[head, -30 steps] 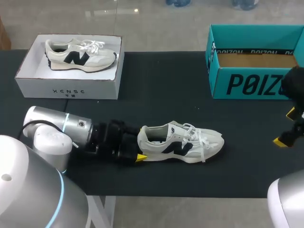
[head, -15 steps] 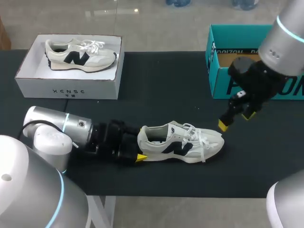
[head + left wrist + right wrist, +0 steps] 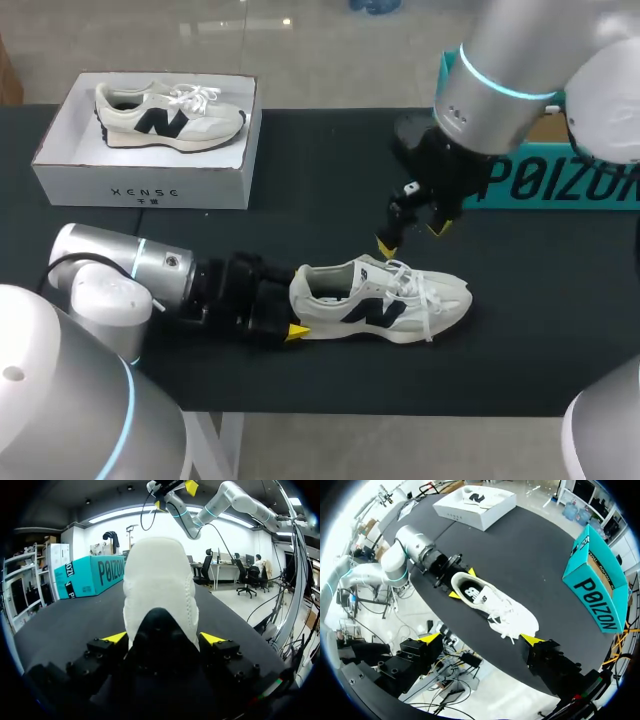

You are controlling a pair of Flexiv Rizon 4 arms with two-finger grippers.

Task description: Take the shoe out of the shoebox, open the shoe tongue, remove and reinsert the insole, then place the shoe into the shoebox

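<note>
A cream shoe point(image 3: 385, 300) with a dark side logo stands upright on its sole near the front of the black worktop point(image 3: 320, 170). Its heel points toward your left side and its toe toward your right.

Your left arm lies low along the worktop from the left. Your left gripper point(image 3: 297, 302) is closed on the back of the shoe, with one yellow tip pressed against each side of the heel. The left wrist view shows this plainly: the heel fills the space between the two tips of the gripper point(image 3: 162, 638), and both touch it.

Your right arm comes in from the far right and reaches toward the middle. Your right gripper point(image 3: 412, 237) hangs in the air above the laces and tongue, clear of the shoe. Its fingers are spread wide and hold nothing. In the right wrist view the shoe point(image 3: 492, 602) lies well below that gripper point(image 3: 481, 639).

The open teal shoebox point(image 3: 545, 180) sits at the far right of the worktop, well apart from the shoe. At the far left, a white box point(image 3: 140, 185) holds a second, similar shoe point(image 3: 170, 115).
</note>
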